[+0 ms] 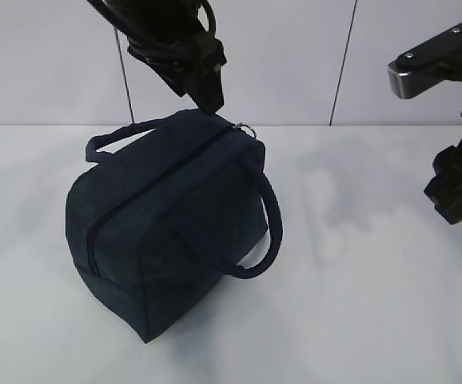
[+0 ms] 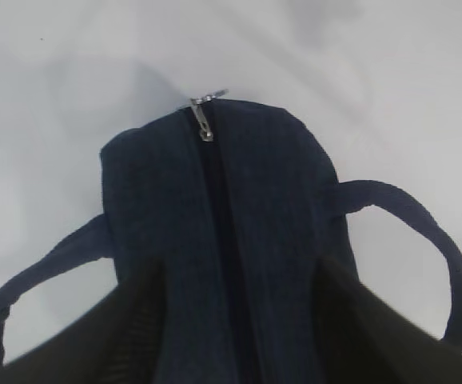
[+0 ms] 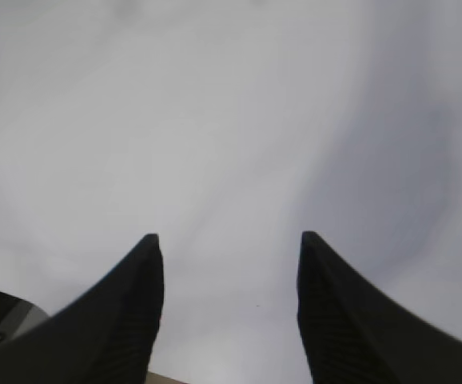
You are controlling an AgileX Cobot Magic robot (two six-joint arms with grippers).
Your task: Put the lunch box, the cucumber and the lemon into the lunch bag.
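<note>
The dark navy lunch bag stands on the white table, and its top zipper looks closed. The silver ring pull lies at the bag's far end. My left gripper hovers just above that end. In the left wrist view the left gripper is open, its dark fingers spread on either side of the zipper line with bag fabric between them. My right gripper hangs off to the right, away from the bag. The right gripper is open with only bare table showing between its fingers. The lunch box, the cucumber and the lemon are out of view.
One looped handle hangs down the bag's near right side and the other lies along its far left edge. White table spreads to the right of and in front of the bag. A pale panelled wall stands behind.
</note>
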